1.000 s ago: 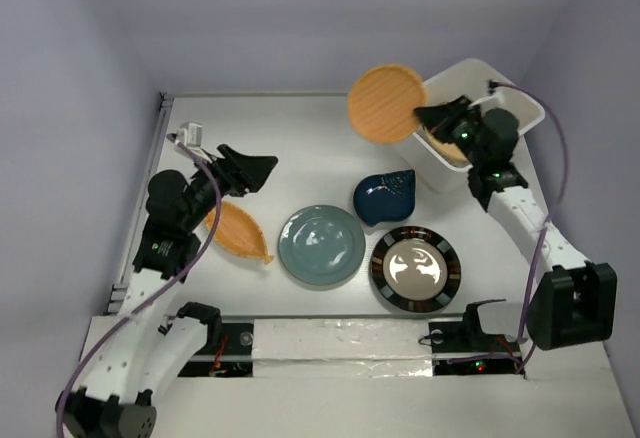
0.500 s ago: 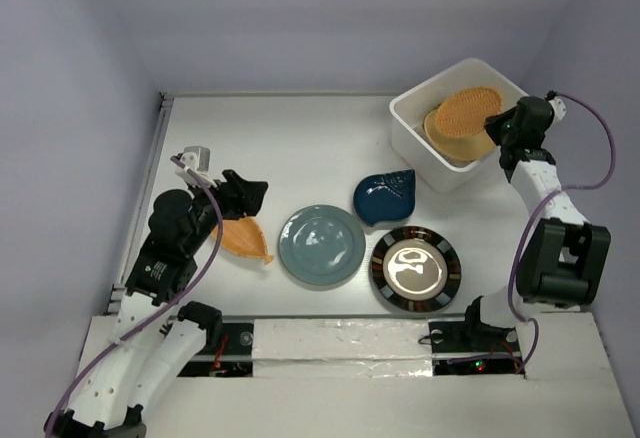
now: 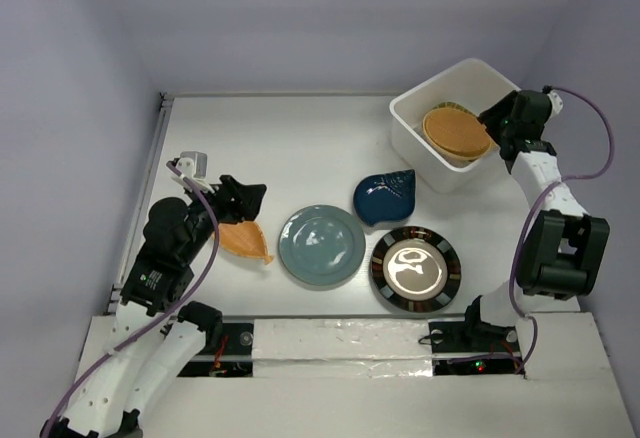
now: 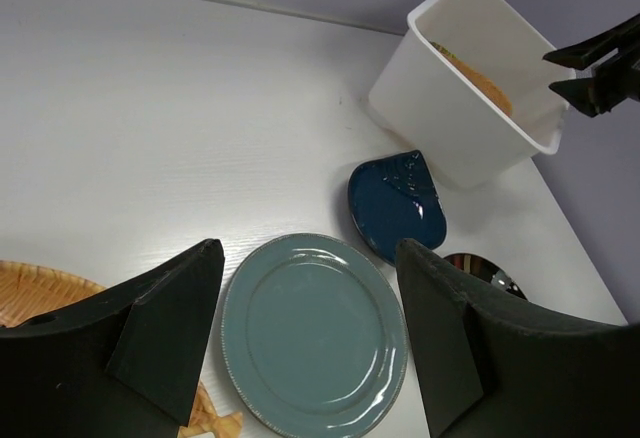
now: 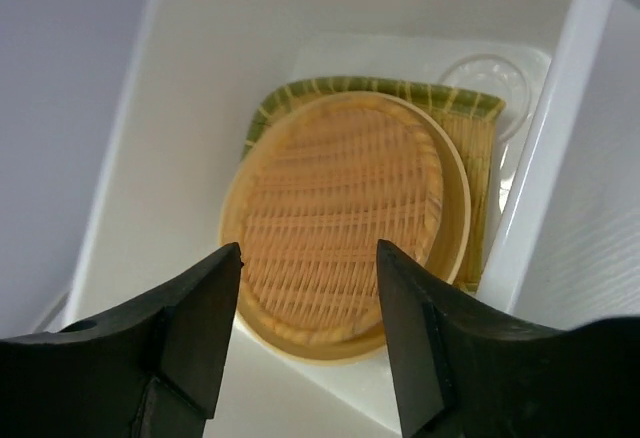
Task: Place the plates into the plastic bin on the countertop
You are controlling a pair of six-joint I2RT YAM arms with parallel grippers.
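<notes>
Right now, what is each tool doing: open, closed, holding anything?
Left tool: open, holding nothing.
Right tool: open, holding nothing, over the orange woven plate in the plastic bin.

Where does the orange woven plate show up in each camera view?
Top external: the orange woven plate is upper right, lying inside the plastic bin.
Left wrist: upper right, only a sliver of the plate shows above the bin's near wall.
Right wrist: the plate fills the centre.
Shared landmark: the white bin.

High overview, two wrist views; plastic bin (image 3: 425, 163) in all.
</notes>
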